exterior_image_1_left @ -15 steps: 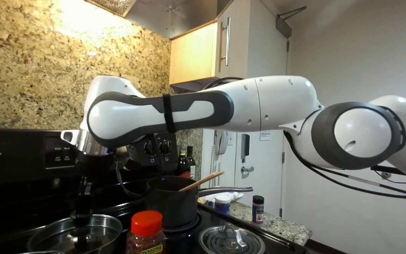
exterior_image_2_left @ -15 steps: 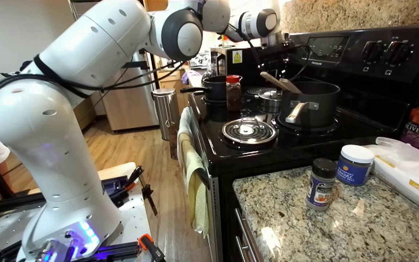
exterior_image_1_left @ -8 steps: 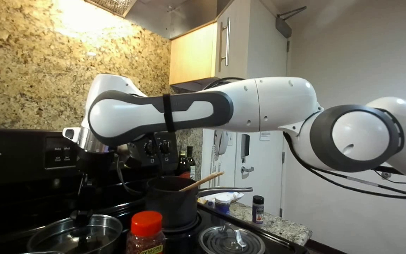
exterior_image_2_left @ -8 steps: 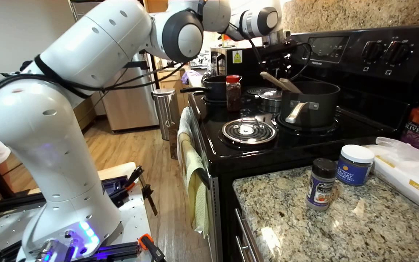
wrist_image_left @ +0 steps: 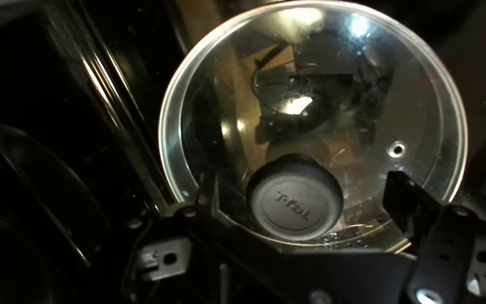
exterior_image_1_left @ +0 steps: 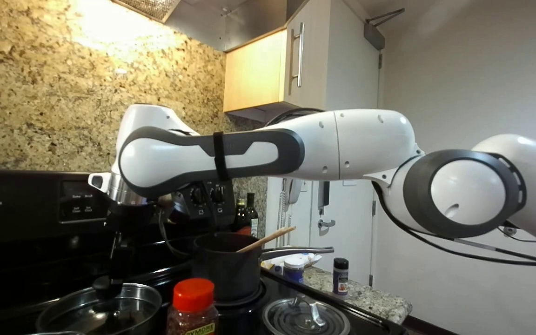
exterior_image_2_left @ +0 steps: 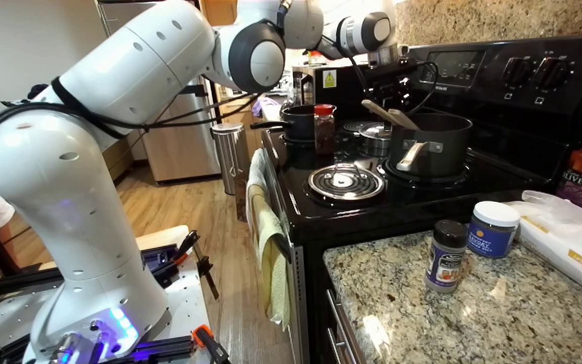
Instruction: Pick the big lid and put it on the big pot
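Arching over stove (exterior_image_2_left: 291, 184): forearm (exterior_image_1_left: 258, 151) near level, wrist (exterior_image_1_left: 126, 193) bent down; fingers (wrist_image_left: 403, 198) spread above big lid (wrist_image_left: 310, 124).

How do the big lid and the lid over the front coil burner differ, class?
The big lid has a round dark knob; the burner lid has an arched silvery handle. The open gripper is near the big lid but well away from the burner lid. Both are round and see-through.
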Robot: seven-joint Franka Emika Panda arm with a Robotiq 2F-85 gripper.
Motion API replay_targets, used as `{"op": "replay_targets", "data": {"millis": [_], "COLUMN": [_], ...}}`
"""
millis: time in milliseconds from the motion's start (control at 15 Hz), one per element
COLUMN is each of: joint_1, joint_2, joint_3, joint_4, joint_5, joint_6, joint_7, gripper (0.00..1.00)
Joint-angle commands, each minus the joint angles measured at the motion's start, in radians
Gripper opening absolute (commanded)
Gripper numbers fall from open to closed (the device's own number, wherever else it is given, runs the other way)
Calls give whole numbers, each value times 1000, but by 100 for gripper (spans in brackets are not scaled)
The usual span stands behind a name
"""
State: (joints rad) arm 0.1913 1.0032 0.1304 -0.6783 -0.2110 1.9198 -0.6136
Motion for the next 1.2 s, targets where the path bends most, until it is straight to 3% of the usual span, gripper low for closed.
{"op": "replay_targets", "data": {"millis": [0,600,667,733,1133], "joint_1": [4,1,0,-2,-9], "joint_2": [51,60,63,64,78], "joint_3": [5,19,24,30,41], "joint_4": [86,110,112,113,111], "joint_5": [-1,9,11,15,20], "joint_6": [-32,-23,-20,-20,-19], "joint_7": [-60,-145,-158,-172,-200], "gripper": [100,100,75,74,34]}}
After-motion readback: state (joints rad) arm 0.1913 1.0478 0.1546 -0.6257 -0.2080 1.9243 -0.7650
